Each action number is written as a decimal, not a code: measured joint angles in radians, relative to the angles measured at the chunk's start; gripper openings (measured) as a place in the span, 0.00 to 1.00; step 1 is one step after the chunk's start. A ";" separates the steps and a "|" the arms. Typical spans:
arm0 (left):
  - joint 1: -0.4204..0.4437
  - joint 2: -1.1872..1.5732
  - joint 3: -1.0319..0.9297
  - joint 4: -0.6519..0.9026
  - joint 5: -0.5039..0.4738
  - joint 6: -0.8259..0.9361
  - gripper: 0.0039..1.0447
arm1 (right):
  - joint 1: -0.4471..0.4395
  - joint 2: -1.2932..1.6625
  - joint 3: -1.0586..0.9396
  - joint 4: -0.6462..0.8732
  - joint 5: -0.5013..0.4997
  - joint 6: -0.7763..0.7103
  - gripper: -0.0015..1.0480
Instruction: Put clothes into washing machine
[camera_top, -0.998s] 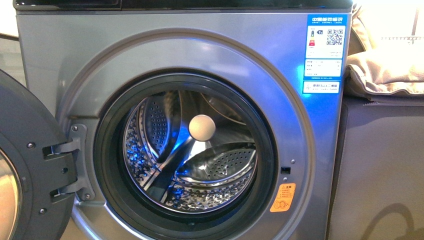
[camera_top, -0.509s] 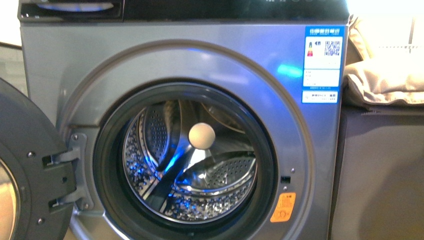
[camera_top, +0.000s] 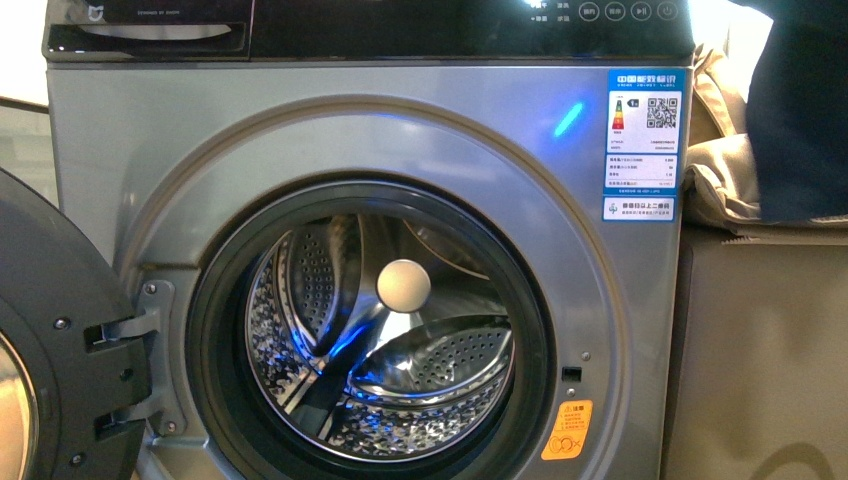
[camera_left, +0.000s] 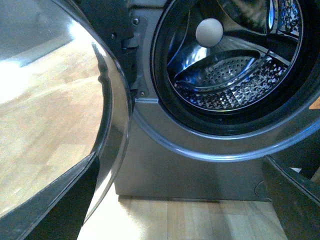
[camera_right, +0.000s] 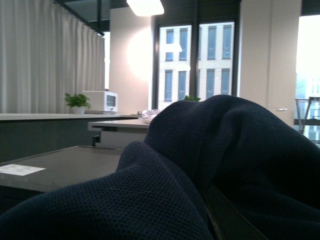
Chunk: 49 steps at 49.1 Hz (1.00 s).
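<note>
The washing machine (camera_top: 150, 130) fills the front view. Its round door (camera_top: 45, 330) is swung open to the left, and the perforated steel drum (camera_top: 440, 350) holds no fabric. The clothes (camera_top: 800, 110), dark navy, hang at the upper right, above the cabinet beside the machine. In the right wrist view the clothes (camera_right: 200, 175) bulge over my right gripper (camera_right: 212, 210), which is shut on them. One dark finger (camera_right: 232, 222) shows under the folds. My left gripper (camera_left: 180, 215) is open, low in front of the machine's base, with nothing between its fingers (camera_left: 295, 200).
A beige padded fabric pile (camera_top: 715, 170) lies on the plain grey cabinet (camera_top: 760, 350) right of the machine. The open door's glass (camera_left: 50, 100) stands close beside my left gripper, above a wooden floor (camera_left: 200, 220). A grey countertop (camera_right: 65, 165) shows behind the right gripper.
The machine now sits lower in the front view, so its control panel shows. The navy clothes have come into view at the upper right, in front of the beige pile.
</note>
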 joint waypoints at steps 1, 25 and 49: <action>0.000 0.000 0.000 0.000 0.000 0.000 0.94 | 0.027 0.004 0.008 -0.005 0.010 -0.010 0.06; 0.000 0.000 0.000 0.000 0.000 0.000 0.94 | 0.497 0.106 0.100 -0.054 0.153 -0.185 0.06; 0.000 0.000 0.000 0.000 0.000 0.000 0.94 | 0.677 0.244 0.106 0.017 0.214 -0.180 0.06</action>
